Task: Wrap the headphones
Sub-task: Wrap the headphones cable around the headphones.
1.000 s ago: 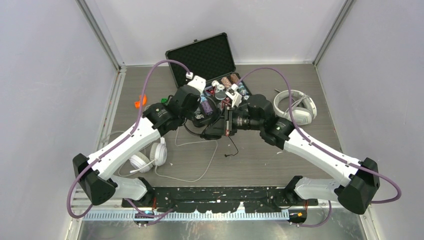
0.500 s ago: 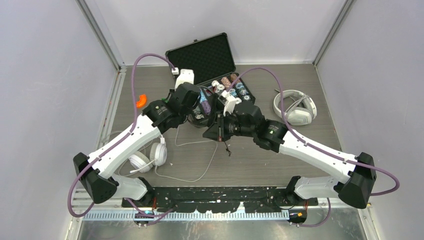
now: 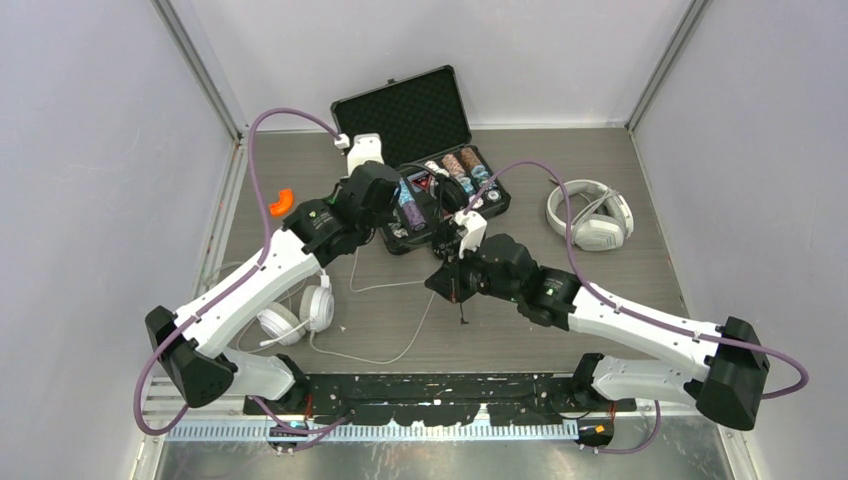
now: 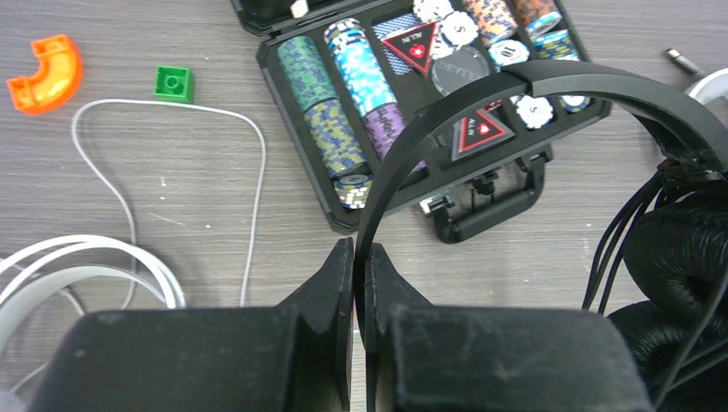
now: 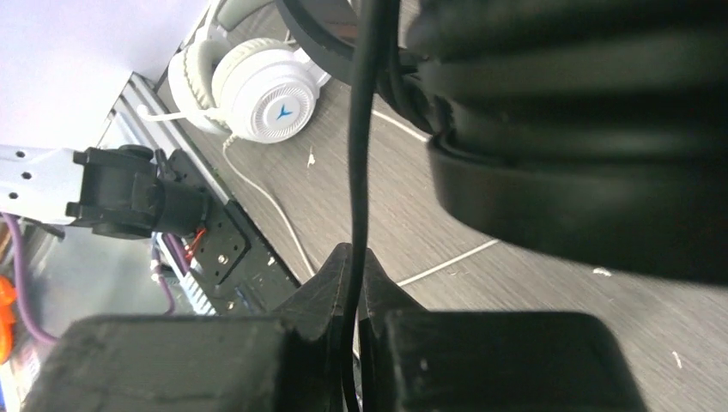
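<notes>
Above the bench (image 4: pixel 189 197), on the near side of the open chip case (image 3: pixel 400 115), the black headphones (image 4: pixel 412 146) hang by their band in the clamped left fingers (image 4: pixel 330 287) while the right fingers (image 5: pixel 330 279) pinch the cord (image 5: pixel 367 129), which could slip out or snag the case if tugged.

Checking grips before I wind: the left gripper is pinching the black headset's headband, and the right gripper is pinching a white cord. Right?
Not quite. The right gripper is shut on a black cord, not a white one; the right wrist view shows it running between the fingers. The rest stands: the left gripper does pinch the black headband.
</notes>
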Controlling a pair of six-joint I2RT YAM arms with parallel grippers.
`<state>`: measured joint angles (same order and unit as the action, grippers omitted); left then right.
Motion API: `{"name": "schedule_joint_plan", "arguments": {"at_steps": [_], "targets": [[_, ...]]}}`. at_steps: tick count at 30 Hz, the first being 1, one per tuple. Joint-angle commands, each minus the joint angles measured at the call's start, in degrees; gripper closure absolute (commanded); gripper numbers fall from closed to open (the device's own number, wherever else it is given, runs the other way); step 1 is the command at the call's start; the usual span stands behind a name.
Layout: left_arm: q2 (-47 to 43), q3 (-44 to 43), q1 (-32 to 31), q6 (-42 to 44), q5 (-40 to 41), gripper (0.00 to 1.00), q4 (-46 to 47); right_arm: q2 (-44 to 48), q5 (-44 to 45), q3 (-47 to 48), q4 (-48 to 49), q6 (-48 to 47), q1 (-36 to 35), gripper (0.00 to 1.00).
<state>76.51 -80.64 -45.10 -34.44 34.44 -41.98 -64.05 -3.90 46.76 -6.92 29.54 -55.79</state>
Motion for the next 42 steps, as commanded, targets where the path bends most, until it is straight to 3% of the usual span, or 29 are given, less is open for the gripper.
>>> {"name": "schedule_joint_plan", "arguments": {"at_steps": [1, 8, 16, 34, 42], "targets": [[-2.9, -2.7, 0.2, -5.4, -2.2, 1.0, 6.2, 4.5, 6.1, -3.7, 10.1, -3.7, -0.5, 0.89], [-5.1, -1.6, 0.4, -9.1, -5.7, 1.0, 8.2, 8.5, 7.5, -11.0, 19.8, -6.3, -0.7, 0.9], [-7.2, 0.9, 0.8, -13.4, -8.3, 1.0, 11.4, 8.2, 8.9, -14.9, 24.6, -8.2, -0.8, 0.89], [-9.5, 2.3, 1.1, -16.1, -13.1, 1.0, 13.0, 9.8, 15.9, -20.5, 30.6, -10.1, -0.7, 0.88], [-11.4, 1.9, 1.2, -16.0, -14.0, 1.0, 12.1, 8.6, 14.5, -21.4, 30.9, -11.5, -0.6, 0.83]]}}
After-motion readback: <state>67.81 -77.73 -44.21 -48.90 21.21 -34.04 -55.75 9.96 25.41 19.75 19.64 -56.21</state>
